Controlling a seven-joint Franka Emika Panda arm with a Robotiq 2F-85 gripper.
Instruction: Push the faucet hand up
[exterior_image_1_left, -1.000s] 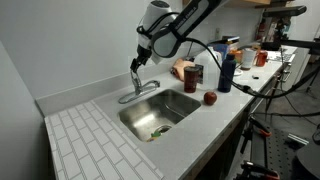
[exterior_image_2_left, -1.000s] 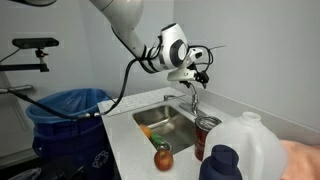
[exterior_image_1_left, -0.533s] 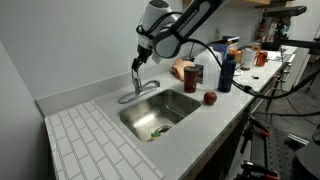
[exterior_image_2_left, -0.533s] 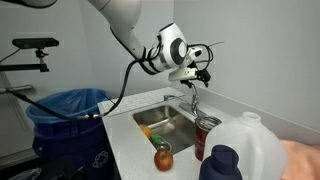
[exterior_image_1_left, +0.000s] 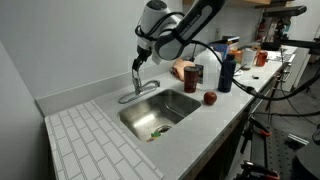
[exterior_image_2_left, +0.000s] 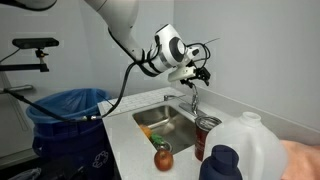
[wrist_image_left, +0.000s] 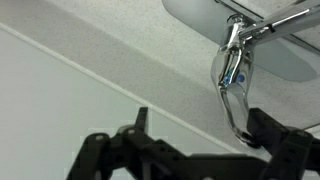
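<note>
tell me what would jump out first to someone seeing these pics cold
The robot arm's gripper hangs right over the faucet at the back of the steel sink. A red apple sits on the counter beside the sink, and a blue bin stands on the floor off the counter's end.

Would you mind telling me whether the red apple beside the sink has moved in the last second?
No. The apple lies where it was, just off the sink's corner in an exterior view.
</note>
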